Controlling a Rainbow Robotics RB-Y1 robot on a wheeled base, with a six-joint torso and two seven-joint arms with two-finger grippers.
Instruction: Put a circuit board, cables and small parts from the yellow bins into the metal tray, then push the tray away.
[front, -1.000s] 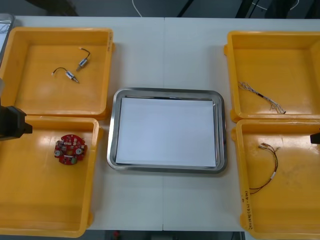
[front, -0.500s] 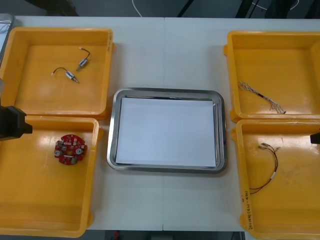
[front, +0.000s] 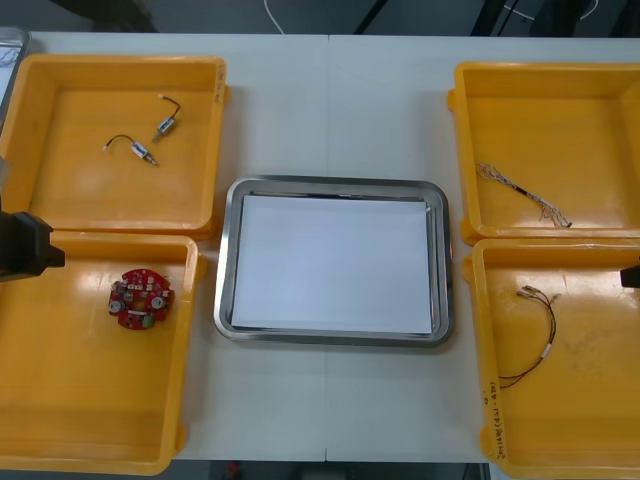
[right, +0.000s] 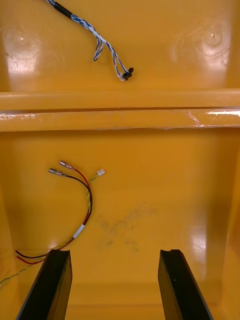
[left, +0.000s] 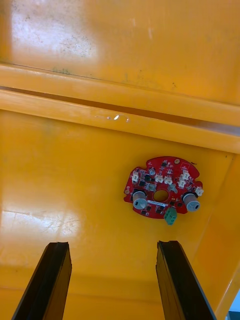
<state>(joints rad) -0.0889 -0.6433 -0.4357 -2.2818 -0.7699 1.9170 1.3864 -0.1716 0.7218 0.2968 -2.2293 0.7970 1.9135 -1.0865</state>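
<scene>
Table (front: 330, 100) — L end effector (left: 112, 245) apart nr circuit board (left: 162, 192); R end effector (right: 114, 252) apart nr cable (right: 89, 202).

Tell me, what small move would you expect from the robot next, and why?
Probably the left gripper should ease down and to the right onto the red circuit board: its fingers stand open over the near left yellow bin, the board lies just to the right of them, and the metal tray holds nothing yet. The right gripper hangs open over the red and yellow cable.
</scene>
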